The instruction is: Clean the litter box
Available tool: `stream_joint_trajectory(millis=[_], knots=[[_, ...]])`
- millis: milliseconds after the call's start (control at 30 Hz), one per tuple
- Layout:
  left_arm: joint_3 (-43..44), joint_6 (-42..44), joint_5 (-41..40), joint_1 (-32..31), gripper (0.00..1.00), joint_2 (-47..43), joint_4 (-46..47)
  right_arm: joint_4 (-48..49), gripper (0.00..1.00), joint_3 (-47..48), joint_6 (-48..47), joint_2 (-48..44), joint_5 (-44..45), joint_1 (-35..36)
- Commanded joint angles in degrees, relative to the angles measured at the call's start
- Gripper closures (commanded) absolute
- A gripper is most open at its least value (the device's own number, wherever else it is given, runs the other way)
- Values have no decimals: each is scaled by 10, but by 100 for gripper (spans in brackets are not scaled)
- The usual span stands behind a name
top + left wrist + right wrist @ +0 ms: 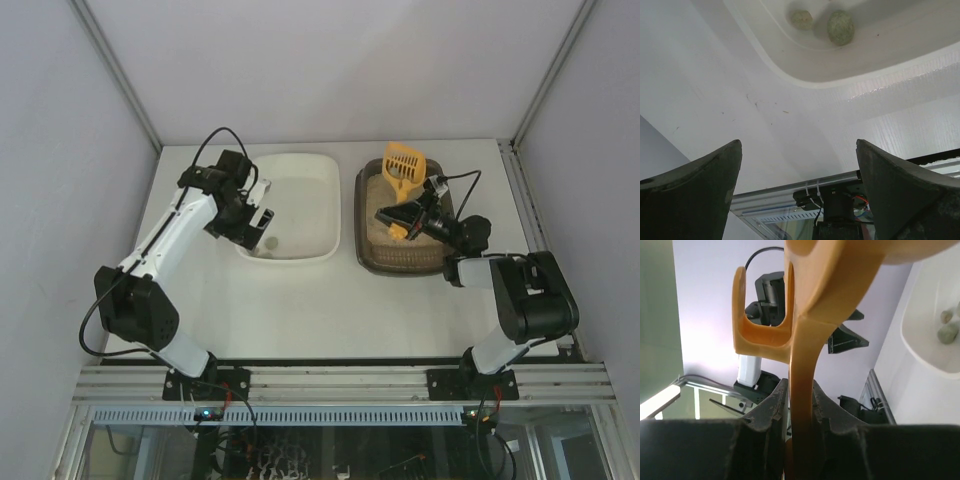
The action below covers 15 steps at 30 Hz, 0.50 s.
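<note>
The litter box (405, 268), a dark brown tray with beige litter, sits at the right of the table. My right gripper (400, 218) hovers over it, shut on the handle of the yellow slotted scoop (403, 165), whose head points to the far end of the box. In the right wrist view the orange-yellow scoop handle (802, 365) runs up between the two closed fingers of my right gripper (801, 400). My left gripper (258, 218) hangs open over the left edge of the white tub (310, 235), and in its own view my left gripper (799, 190) has nothing between its fingers.
Two grey-green lumps (840, 27) lie in the near corner of the white tub (840, 75); they also show in the white tub (930, 355) in the right wrist view. Frame posts and walls close in the table. A metal rail (340, 380) runs along the near edge.
</note>
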Motion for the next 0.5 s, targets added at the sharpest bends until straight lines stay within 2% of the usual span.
stream_joint_trajectory(millis=[0, 100, 200, 300, 400, 467], knots=[[-9, -6, -10, 0, 0, -21, 11, 37, 100, 0, 43, 1, 29, 8], [-7, -6, -8, 0, 0, -16, 9, 36, 100, 2, 43, 7, 23, 24], [-7, -6, -9, 0, 0, -17, 9, 36, 100, -27, 43, 7, 42, 8], [-10, -6, -8, 0, 0, -18, 10, 35, 100, 1, 38, 23, 10, 48], [-11, -7, -8, 0, 0, -18, 11, 34, 100, -43, 28, 11, 54, 3], [-11, -7, -6, 0, 0, -19, 10, 6, 100, -48, 3, 14, 37, -2]])
